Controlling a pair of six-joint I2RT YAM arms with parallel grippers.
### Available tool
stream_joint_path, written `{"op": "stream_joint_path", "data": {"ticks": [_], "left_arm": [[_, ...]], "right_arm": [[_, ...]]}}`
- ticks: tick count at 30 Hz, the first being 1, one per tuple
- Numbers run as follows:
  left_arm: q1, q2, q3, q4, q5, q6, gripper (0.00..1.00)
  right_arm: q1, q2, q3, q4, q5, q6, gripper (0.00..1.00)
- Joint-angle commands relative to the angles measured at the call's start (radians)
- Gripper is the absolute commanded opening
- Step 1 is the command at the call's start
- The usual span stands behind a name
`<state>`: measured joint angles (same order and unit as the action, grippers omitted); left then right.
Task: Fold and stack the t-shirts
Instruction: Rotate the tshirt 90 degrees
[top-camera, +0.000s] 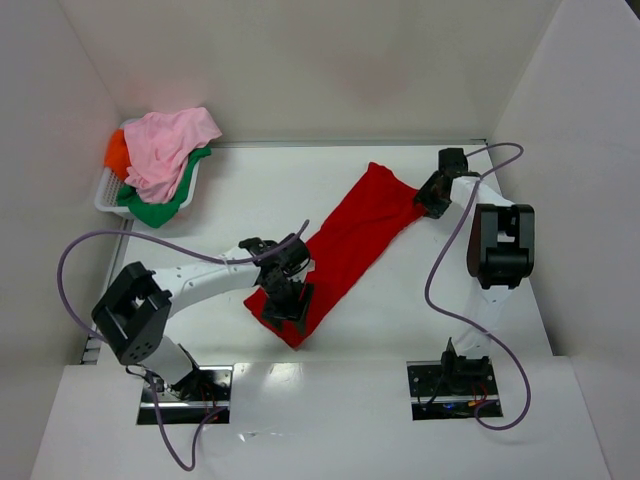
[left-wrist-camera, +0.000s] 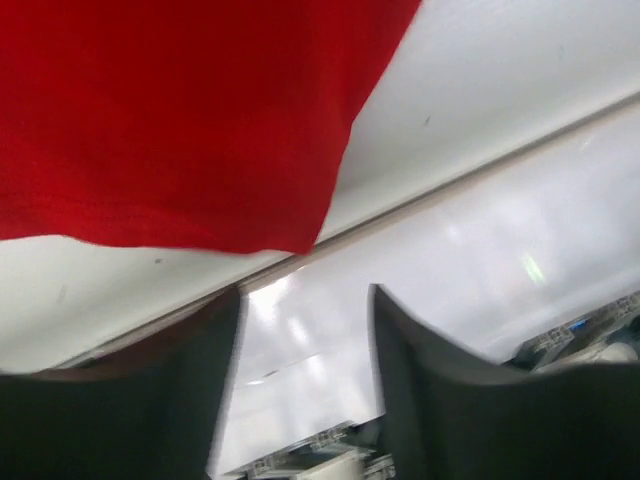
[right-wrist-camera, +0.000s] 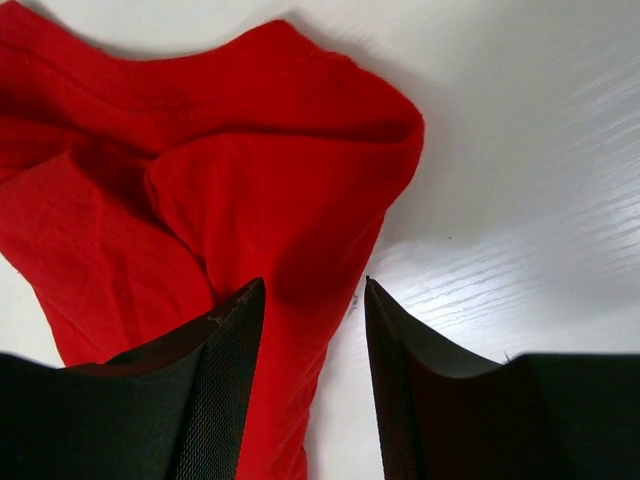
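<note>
Two open claws: my left claw sits just behind the red t-shirt corner, and my right claw is above its bunched end. I think the step is spreading; next, pinch both ends.

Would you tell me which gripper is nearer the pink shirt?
Left. The left gripper is below and right of the pink shirt; right gripper is much farther right.

Spread t-shirt right of basket
</note>
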<state>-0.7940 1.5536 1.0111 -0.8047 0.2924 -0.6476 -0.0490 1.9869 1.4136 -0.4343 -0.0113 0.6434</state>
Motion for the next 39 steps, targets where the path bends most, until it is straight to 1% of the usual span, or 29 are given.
{"op": "stream_joint_path", "data": {"ticks": [1, 2, 5, 6, 9, 11, 14, 15, 16, 17, 20, 24, 28, 33, 34, 36, 37, 39], "left_arm": [[-0.005, -0.056, 0.046, -0.028, 0.047, 0.031, 0.69], [-0.005, -0.072, 0.072, -0.042, 0.047, 0.02, 0.77], [-0.005, -0.109, 0.144, -0.079, 0.005, 0.02, 0.89], [-0.005, -0.109, 0.2, -0.106, -0.005, 0.02, 0.91], [-0.005, -0.109, 0.27, -0.142, -0.071, 0.02, 0.92], [-0.005, -0.109, 0.296, -0.142, -0.162, 0.006, 0.95], [0.022, -0.109, 0.282, -0.151, -0.274, -0.033, 0.95], [0.033, -0.089, 0.267, -0.151, -0.285, -0.034, 0.95], [0.033, -0.089, 0.267, -0.142, -0.303, -0.052, 0.95], [0.033, -0.073, 0.258, -0.142, -0.317, -0.061, 0.95], [0.033, -0.049, 0.239, -0.106, -0.317, -0.073, 0.95], [0.033, 0.002, 0.23, -0.082, -0.352, -0.083, 0.95], [0.059, 0.055, 0.221, -0.071, -0.361, -0.083, 0.95], [0.113, 0.141, 0.202, 0.01, -0.38, -0.061, 0.95], [0.113, 0.154, 0.202, 0.022, -0.389, -0.061, 0.95], [0.125, 0.195, 0.202, 0.062, -0.378, -0.037, 0.95], [0.125, 0.21, 0.211, 0.074, -0.366, -0.018, 0.95], [0.125, 0.253, 0.211, 0.113, -0.309, 0.015, 0.94]], "right_arm": [[0.012, 0.003, 0.021, 0.043, 0.02, -0.008, 0.51], [0.012, -0.006, 0.021, 0.043, 0.04, -0.008, 0.51], [0.012, -0.037, 0.012, 0.043, 0.066, -0.008, 0.53], [0.012, -0.037, 0.012, 0.043, 0.076, -0.008, 0.53], [0.012, -0.046, 0.012, 0.043, 0.086, -0.008, 0.53], [0.012, -0.02, 0.022, 0.043, 0.097, -0.019, 0.53], [0.012, 0.013, 0.033, 0.034, 0.119, -0.019, 0.53], [0.012, 0.023, 0.045, 0.034, 0.119, -0.019, 0.53], [0.012, 0.033, 0.06, 0.034, 0.119, -0.019, 0.5], [0.012, 0.053, 0.061, 0.023, 0.119, -0.019, 0.44], [0.012, 0.088, 0.108, 0.023, 0.119, -0.028, 0.32], [0.012, 0.171, 0.18, -0.015, 0.128, -0.028, 0.24], [0.012, 0.22, 0.251, -0.015, 0.108, -0.028, 0.23], [0.034, 0.299, 0.353, -0.037, 0.065, -0.028, 0.23], [0.046, 0.315, 0.401, -0.037, 0.065, -0.028, 0.23], [0.061, 0.371, 0.456, -0.072, 0.056, -0.028, 0.23], [0.078, 0.389, 0.517, -0.081, 0.056, -0.028, 0.23], [0.109, 0.45, 0.583, -0.113, 0.045, -0.037, 0.23]]}}
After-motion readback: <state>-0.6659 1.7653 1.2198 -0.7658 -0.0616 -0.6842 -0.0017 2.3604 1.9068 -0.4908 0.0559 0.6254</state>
